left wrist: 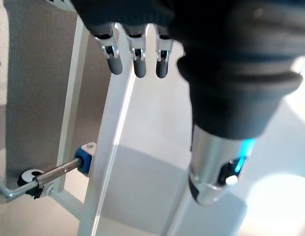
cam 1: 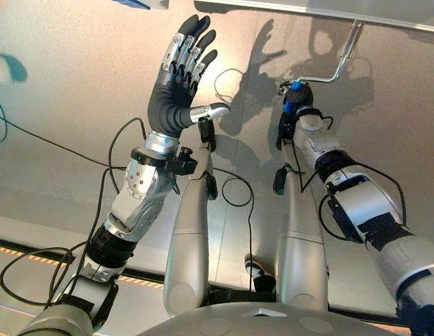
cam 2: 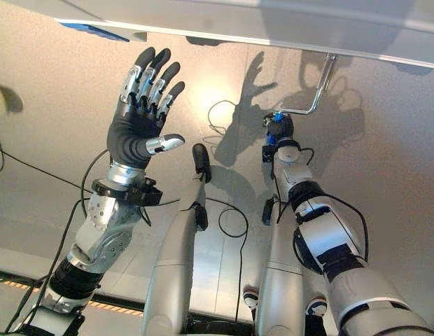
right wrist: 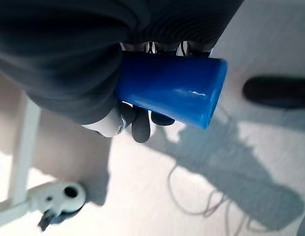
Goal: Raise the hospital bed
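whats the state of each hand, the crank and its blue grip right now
left hand: open, fingers straight, raised, holding nothing
right hand: shut on the blue grip
blue grip: clasped in the right hand, one end sticking out
crank: bent metal rod, running from the bed frame to the grip

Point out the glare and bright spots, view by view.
Right eye view: a glare patch on the floor beyond the open left robot hand. Right wrist view: a small highlight on the blue crank handle gripped by the right robot hand. Left wrist view: the white bed rail catches strong light.
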Tool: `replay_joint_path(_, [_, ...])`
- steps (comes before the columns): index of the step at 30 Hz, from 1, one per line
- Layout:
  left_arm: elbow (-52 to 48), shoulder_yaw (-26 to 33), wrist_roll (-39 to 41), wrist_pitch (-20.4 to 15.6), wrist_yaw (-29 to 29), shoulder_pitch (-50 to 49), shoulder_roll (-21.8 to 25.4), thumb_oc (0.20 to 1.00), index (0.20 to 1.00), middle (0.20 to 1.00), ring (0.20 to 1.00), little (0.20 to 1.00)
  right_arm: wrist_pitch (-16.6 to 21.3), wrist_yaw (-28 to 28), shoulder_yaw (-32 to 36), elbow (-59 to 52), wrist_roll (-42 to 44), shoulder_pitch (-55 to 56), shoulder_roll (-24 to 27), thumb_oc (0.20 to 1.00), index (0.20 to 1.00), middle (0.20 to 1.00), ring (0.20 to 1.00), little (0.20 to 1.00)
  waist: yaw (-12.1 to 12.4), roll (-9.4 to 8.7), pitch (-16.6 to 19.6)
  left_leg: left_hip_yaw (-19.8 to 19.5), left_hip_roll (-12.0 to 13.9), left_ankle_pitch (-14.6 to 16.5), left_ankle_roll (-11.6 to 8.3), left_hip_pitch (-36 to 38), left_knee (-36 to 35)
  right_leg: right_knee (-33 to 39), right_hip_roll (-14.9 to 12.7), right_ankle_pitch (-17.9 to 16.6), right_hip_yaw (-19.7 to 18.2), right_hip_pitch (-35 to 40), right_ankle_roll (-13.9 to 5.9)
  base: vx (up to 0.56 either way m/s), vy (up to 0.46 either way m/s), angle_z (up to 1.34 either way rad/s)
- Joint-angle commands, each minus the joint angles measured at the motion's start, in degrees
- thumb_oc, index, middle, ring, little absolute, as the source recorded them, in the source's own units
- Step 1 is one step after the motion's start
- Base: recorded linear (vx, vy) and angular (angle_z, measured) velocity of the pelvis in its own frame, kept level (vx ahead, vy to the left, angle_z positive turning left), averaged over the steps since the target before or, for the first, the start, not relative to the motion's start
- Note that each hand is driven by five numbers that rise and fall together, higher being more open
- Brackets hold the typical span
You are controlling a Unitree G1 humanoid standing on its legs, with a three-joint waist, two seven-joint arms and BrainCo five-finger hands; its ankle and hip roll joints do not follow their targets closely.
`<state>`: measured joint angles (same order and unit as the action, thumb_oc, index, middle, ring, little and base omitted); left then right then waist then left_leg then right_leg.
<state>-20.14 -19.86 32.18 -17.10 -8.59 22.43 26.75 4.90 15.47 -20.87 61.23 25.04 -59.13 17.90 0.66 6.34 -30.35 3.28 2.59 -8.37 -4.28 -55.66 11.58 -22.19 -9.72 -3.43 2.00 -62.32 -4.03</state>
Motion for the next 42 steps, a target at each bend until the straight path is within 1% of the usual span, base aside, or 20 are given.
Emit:
replay_joint_path(1, [-5.3,1.6,-1.8,-2.5,-0.3,-2.6,1.4,1.000,1.000,1.000,1.000,1.000,-0.4,-8.1,-15.5,-7.0,-11.4,0.8,-14.7,0.200,0.200,0.200,0.200,0.200,1.3,1.98,0.6,0.8,-3.8,6.2,2.06,-2.1,5.7,6.4,-0.5,-2.9,-0.7,2.3,-5.47,0.01,0.031,-0.04])
replay_joint_path(2, [-5.3,1.6,-1.8,-2.5,-0.3,-2.6,1.4,1.000,1.000,1.000,1.000,1.000,-0.4,-8.1,-15.5,-7.1,-11.4,0.9,-14.7,0.200,0.200,0.200,0.200,0.200,1.3,1.98,0.6,0.8,-3.8,6.2,2.06,-2.1,5.7,6.4,-0.5,-2.9,-0.7,2.3,-5.47,0.01,0.034,-0.06])
replay_joint_path(6, [-5.6,1.8,-1.7,-3.3,0.3,-3.5,1.5,1.000,1.000,1.000,1.000,1.000,2.8,-9.8,-17.0,-17.9,-5.2,2.8,-14.1,0.200,0.200,0.200,0.200,0.200,1.1,2.14,0.6,1.1,-3.7,6.1,1.98,-1.4,5.7,6.5,-0.7,-2.9,-0.9,2.8,-5.49,0.01,0.014,-0.07])
replay_joint_path(7, [-5.6,1.7,-1.7,-3.3,0.3,-3.5,1.5,1.000,1.000,1.000,1.000,1.000,2.7,-9.8,-17.0,-17.9,-5.2,2.9,-14.0,0.200,0.200,0.200,0.200,0.200,1.1,2.16,0.6,1.1,-3.7,6.1,1.98,-1.4,5.7,6.5,-0.7,-2.9,-0.9,2.8,-5.49,0.00,-0.005,-0.08])
replay_joint_path(8, [-5.9,1.9,-1.7,-3.8,0.5,-3.9,1.9,1.000,1.000,1.000,1.000,1.000,4.9,-10.9,-17.2,-25.5,-0.1,4.1,-12.3,0.200,0.200,0.200,0.200,0.200,0.8,1.93,0.6,1.3,-3.5,6.2,1.92,-1.2,5.7,6.7,-0.6,-2.9,-1.0,3.0,-5.51,0.00,-0.008,-0.07])
replay_joint_path(9, [-5.9,1.8,-1.7,-3.8,0.5,-3.9,1.9,1.000,1.000,1.000,1.000,1.000,4.9,-10.9,-17.2,-25.6,0.0,4.2,-12.2,0.200,0.200,0.200,0.200,0.200,0.8,1.96,0.6,1.3,-3.5,6.2,1.92,-1.1,5.7,6.7,-0.6,-2.9,-1.1,3.1,-5.52,0.01,-0.013,-0.06])
replay_joint_path(10, [-5.9,1.9,-1.7,-4.2,0.7,-4.2,2.4,1.000,1.000,1.000,1.000,1.000,6.5,-11.5,-17.0,-31.9,3.2,5.8,-9.1,0.200,0.200,0.200,0.200,0.200,0.4,1.60,0.6,1.4,-3.4,6.2,1.88,-0.7,5.5,6.7,-0.5,-2.9,-1.1,3.2,-5.53,0.01,-0.012,-0.04])
replay_joint_path(11, [-6.0,1.9,-1.8,-4.5,0.7,-4.4,2.8,1.000,1.000,1.000,1.000,1.000,7.7,-11.6,-16.1,-35.3,5.7,6.8,-7.1,0.200,0.200,0.200,0.200,0.200,0.1,1.36,0.6,1.5,-3.3,6.2,1.86,-0.6,5.5,6.8,-0.5,-2.9,-1.2,3.3,-5.55,0.01,-0.021,-0.04])
replay_joint_path(15, [-5.0,2.3,-2.7,-5.4,1.1,-5.0,3.8,1.000,1.000,1.000,1.000,1.000,12.4,-12.2,-10.9,-50.4,10.7,13.0,2.3,0.200,0.200,0.200,0.200,0.200,-1.3,0.23,0.6,2.1,-3.1,6.1,1.77,0.4,5.0,7.3,-0.2,-3.0,-1.5,4.0,-5.74,0.00,-0.026,0.00])
replay_joint_path(16, [-4.8,2.5,-2.7,-5.7,1.4,-5.2,3.9,1.000,1.000,1.000,1.000,1.000,13.3,-12.4,-9.0,-53.2,12.0,14.9,3.9,0.200,0.200,0.200,0.200,0.200,-1.8,-0.02,0.6,2.2,-3.0,6.1,1.75,0.6,4.9,7.4,-0.1,-2.9,-1.7,4.2,-5.77,0.00,-0.040,0.00])
replay_joint_path(19, [-5.1,3.5,-2.8,-6.2,2.1,-6.1,4.3,1.000,1.000,1.000,1.000,1.000,15.2,-12.9,-4.3,-59.1,13.8,20.7,6.3,0.200,0.200,0.200,0.200,0.200,-2.6,-0.48,0.6,2.3,-2.8,6.1,1.75,1.5,4.6,7.4,0.2,-2.8,-1.8,4.7,-5.85,0.00,-0.047,0.01])
replay_joint_path(20, [-5.1,3.4,-2.8,-6.2,2.1,-6.2,4.3,1.000,1.000,1.000,1.000,1.000,15.2,-12.9,-4.2,-59.2,13.7,20.9,6.3,0.200,0.200,0.200,0.200,0.200,-2.6,-0.47,0.6,2.3,-2.8,6.1,1.74,1.6,4.6,7.4,0.2,-2.8,-1.8,4.8,-5.85,-0.01,-0.062,0.01])
replay_joint_path(21, [-5.2,4.3,-2.6,-6.3,2.7,-7.0,4.6,1.000,1.000,1.000,1.000,1.000,16.1,-12.8,-0.9,-62.0,14.2,24.5,7.7,0.200,0.200,0.200,0.200,0.200,-3.1,-0.78,0.6,2.4,-2.7,6.0,1.69,2.3,4.1,7.5,0.5,-2.8,-1.8,5.2,-5.90,-0.01,-0.071,0.02])
replay_joint_path(26, [-5.8,6.4,-1.7,-6.3,4.5,-8.9,4.9,1.000,1.000,1.000,1.000,1.000,18.4,-11.6,7.0,-66.5,14.6,30.5,8.8,0.200,0.200,0.200,0.200,0.200,-4.1,-1.47,0.6,2.8,-2.1,5.7,1.40,4.3,2.8,8.0,1.4,-2.5,-1.9,6.6,-5.81,-0.01,-0.076,-0.03])
replay_joint_path(29, [-6.4,7.1,-1.0,-6.3,5.2,-9.8,4.6,1.000,1.000,1.000,1.000,1.000,19.6,-10.2,10.9,-67.5,14.8,32.7,8.3,0.200,0.200,0.200,0.200,0.200,-4.6,-1.81,0.6,2.8,-1.6,5.6,1.30,5.2,2.2,7.9,1.9,-2.3,-1.8,7.1,-5.68,-0.01,-0.086,-0.06])
replay_joint_path(34, [-7.1,7.9,-0.4,-6.2,6.1,-10.5,4.1,1.000,1.000,1.000,1.000,1.000,21.1,-7.7,14.9,-66.8,14.7,34.5,6.9,0.200,0.200,0.200,0.200,0.200,-5.0,-1.97,0.6,2.8,-1.0,5.4,0.97,6.5,1.5,7.6,2.6,-1.7,-2.0,7.6,-5.43,0.00,-0.068,-0.02])
replay_joint_path(36, [-7.4,8.4,0.1,-6.2,6.3,-10.8,3.6,1.000,1.000,1.000,1.000,1.000,22.3,-6.2,17.8,-66.7,15.4,35.4,5.8,0.200,0.200,0.200,0.200,0.200,-5.4,-2.16,0.6,2.6,-0.6,5.2,0.74,7.5,0.8,7.1,3.1,-1.3,-1.9,7.8,-5.18,0.00,-0.067,-0.04])
replay_joint_path(37, [-7.4,8.4,0.1,-6.2,6.3,-10.8,3.6,1.000,1.000,1.000,1.000,1.000,22.3,-6.2,17.9,-66.7,15.4,35.5,5.8,0.200,0.200,0.200,0.200,0.200,-5.4,-2.18,0.6,2.6,-0.6,5.2,0.74,7.5,0.7,7.1,3.2,-1.3,-1.9,7.8,-5.17,0.00,-0.067,-0.04])
replay_joint_path(38, [-7.7,8.7,0.3,-6.2,6.4,-10.9,3.5,1.000,1.000,1.000,1.000,1.000,23.3,-4.6,20.2,-65.4,15.5,35.7,5.3,0.200,0.200,0.200,0.200,0.200,-5.6,-2.24,0.6,2.6,-0.5,5.0,0.61,8.1,0.1,7.0,3.4,-1.1,-1.9,7.9,-5.17,0.00,-0.059,-0.04])
replay_joint_path(42, [-8.2,9.7,0.7,-6.2,6.5,-11.3,3.4,1.000,1.000,1.000,1.000,1.000,24.5,-0.2,23.9,-62.2,13.5,35.7,5.5,0.200,0.200,0.200,0.200,0.200,-5.8,-2.47,0.6,2.4,-0.3,4.8,0.38,8.8,-0.7,7.1,3.8,-0.9,-1.8,8.1,-5.07,0.00,-0.051,-0.03])
